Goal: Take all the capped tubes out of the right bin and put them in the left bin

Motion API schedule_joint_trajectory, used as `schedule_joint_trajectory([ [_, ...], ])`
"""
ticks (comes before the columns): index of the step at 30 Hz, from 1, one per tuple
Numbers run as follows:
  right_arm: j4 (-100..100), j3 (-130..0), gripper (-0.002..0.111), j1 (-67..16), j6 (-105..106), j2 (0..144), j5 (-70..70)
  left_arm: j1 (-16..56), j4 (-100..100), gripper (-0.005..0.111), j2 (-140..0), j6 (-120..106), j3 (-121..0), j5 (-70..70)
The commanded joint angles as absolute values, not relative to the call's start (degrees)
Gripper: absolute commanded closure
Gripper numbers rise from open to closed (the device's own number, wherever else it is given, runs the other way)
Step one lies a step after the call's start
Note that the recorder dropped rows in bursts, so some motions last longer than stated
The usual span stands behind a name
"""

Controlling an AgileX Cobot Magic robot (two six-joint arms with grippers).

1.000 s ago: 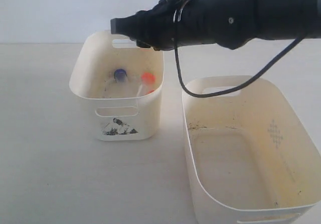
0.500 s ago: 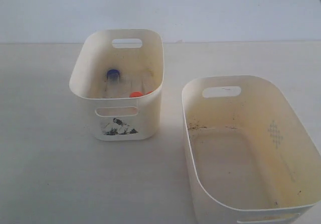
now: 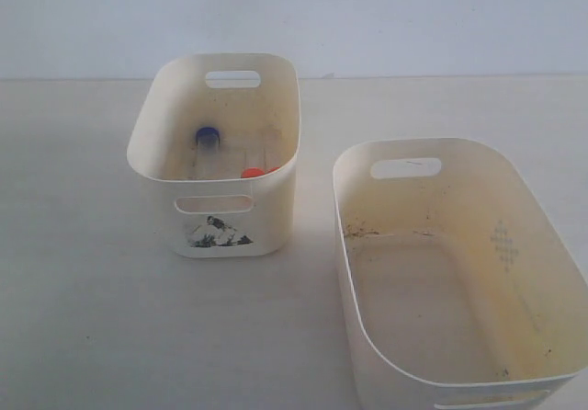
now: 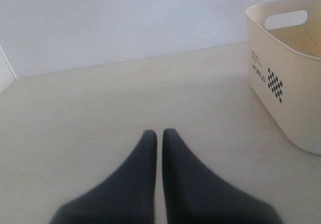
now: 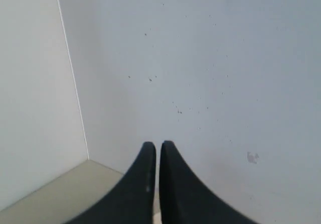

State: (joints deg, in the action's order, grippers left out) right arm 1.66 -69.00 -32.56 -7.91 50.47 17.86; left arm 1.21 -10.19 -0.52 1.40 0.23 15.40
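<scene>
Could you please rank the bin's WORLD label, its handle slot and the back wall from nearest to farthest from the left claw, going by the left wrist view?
1. WORLD label, on the outer wall of the bin that faces the left claw.
2. Handle slot, in the bin's far wall, across its opening.
3. Back wall, beyond the far edge of the table.

A: What lies in the small bin [image 3: 276, 210]?
B: Mostly hidden by its front wall: only a blue cap [image 3: 208, 135] and an orange cap [image 3: 252, 173] show. The large bin [image 3: 459, 199] is cut off at the lower right edge.
</scene>
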Motion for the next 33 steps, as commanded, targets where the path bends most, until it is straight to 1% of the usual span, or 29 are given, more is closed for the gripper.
schedule_joint_trajectory([
  [1,2.17,-69.22,0.106,-32.57,-7.54,47.86,18.23,1.14,-10.13,0.102,-0.45,2.06,0.0,14.96],
  [6,2.01,-69.22,0.106,-33.2,-7.42,45.16,17.66,1.14,-10.13,0.102,-0.45,2.06,0.0,14.96],
  [8,5.11,-69.22,0.106,-32.48,-5.73,43.42,14.84,1.14,-10.13,0.102,-0.45,2.06,0.0,14.96],
  [10,6.32,-69.22,0.106,-31.11,-3.35,41.4,16.93,1.14,-10.13,0.102,-0.45,2.06,0.0,14.96],
  [12,6.31,-68.26,0.106,-26.86,-1.23,38.97,21.74,1.14,-10.13,0.102,-0.45,2.06,0.0,14.96],
  [14,6.31,-65.71,0.106,-19.83,-0.96,36.17,26.04,1.14,-10.13,0.102,-0.45,2.06,0.0,14.96],
  [17,6.7,-58.27,0.106,-9.41,-1.31,31.0,26.52,1.14,-10.13,0.102,-0.45,2.06,0.0,14.96],
  [19,6.05,-52.13,0.106,-3.66,-2.19,26.16,24.31,1.14,-10.13,0.102,-0.45,2.06,0.0,14.96],
  [23,4.57,-36.29,0.106,3.79,-4.74,15.28,18.88,1.14,-10.13,0.102,-0.45,2.06,0.0,14.96],
  [27,4.79,-18.77,0.106,7.54,-4.18,4.84,14.61,1.14,-10.13,0.102,-0.45,2.06,0.0,14.96],
  [29,4.79,-12.67,0.106,8.14,-4.3,0.94,13.88,1.14,-10.13,0.102,-0.45,2.06,0.0,14.96],
  [33,3.68,-3.93,0.106,8.14,-4.58,0.0,11.0,1.14,-10.13,0.102,-0.45,2.06,0.0,14.96],
])
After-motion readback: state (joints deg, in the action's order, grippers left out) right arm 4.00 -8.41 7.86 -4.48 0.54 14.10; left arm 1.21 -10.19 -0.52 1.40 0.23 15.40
